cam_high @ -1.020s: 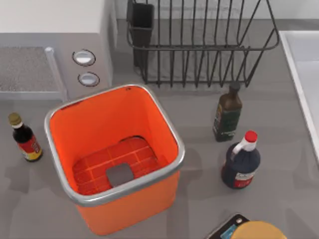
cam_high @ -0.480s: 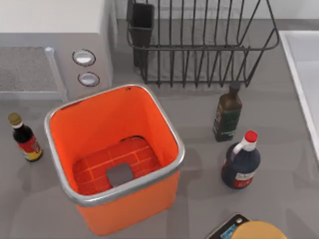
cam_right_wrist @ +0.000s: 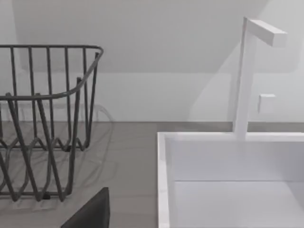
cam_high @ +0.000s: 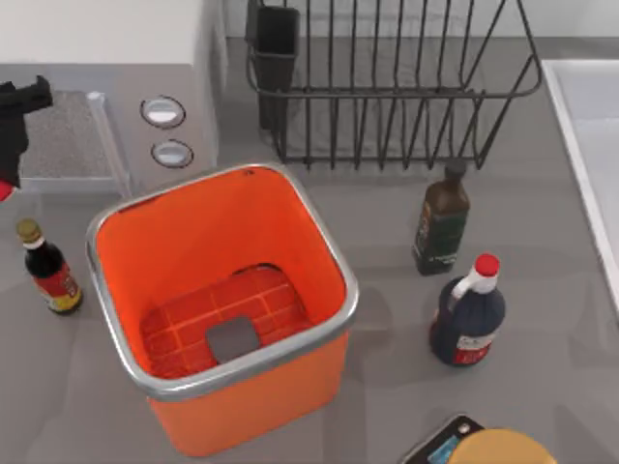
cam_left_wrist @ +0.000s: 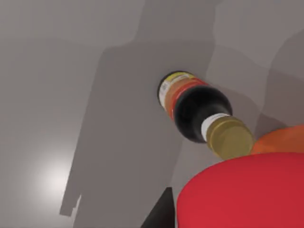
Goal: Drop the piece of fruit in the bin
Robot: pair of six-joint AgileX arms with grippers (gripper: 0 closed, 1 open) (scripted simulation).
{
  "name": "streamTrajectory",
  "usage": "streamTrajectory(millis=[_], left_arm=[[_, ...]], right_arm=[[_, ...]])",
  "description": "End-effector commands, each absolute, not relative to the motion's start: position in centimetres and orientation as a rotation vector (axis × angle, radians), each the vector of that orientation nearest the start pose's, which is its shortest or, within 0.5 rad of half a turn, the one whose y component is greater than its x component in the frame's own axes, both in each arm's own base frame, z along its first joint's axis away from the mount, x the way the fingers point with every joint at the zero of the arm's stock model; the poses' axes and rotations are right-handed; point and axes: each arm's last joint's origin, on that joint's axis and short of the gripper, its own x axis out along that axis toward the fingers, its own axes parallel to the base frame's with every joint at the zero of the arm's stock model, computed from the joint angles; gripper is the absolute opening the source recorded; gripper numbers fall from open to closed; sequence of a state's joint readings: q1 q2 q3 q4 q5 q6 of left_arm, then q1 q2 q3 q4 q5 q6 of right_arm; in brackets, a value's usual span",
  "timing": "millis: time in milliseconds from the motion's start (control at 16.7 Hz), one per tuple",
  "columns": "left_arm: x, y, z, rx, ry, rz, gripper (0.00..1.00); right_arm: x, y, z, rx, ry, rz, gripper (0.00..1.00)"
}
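The left wrist view has the fruit large and red right against the camera, with a dark finger beside it, so the left gripper is grasping the fruit. Beneath it stands a small bottle with a gold cap and a red and yellow label, on the grey table, with a bit of orange bin showing just past the fruit. From the top, the left gripper sits at the left edge, over the microwave, with a sliver of red at under it. The fruit is well left of the bin and outside it. The bin stands open, with a silver rim and a grey square on its gridded floor. The small bottle is just left of the bin. Behind the bin is a black wire rack; to its right stand an olive-dark bottle and a red-capped dark bottle. The right wrist view shows the rack, a white sink and a white faucet; whether the right jaws are released or clenched I cannot tell.
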State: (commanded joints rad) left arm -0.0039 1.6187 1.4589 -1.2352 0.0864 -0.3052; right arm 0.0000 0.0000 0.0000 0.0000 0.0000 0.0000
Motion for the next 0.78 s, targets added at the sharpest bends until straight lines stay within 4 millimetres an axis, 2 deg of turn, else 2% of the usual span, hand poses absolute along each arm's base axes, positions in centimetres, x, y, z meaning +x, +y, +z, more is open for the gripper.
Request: streamTrajectory(millis=[480,780], left_arm=[[28.9,-8.7,29.2,-0.972,1.387,0.446,0.00],[28.0,-12.4,29.0,-1.295,1.445,0.689,0.00]], right_arm=[[10.6,-0.1,16.0,0.000,0.000,0.000,1.00],[10.6,-0.1,16.0,0.000,0.000,0.000,1.00]])
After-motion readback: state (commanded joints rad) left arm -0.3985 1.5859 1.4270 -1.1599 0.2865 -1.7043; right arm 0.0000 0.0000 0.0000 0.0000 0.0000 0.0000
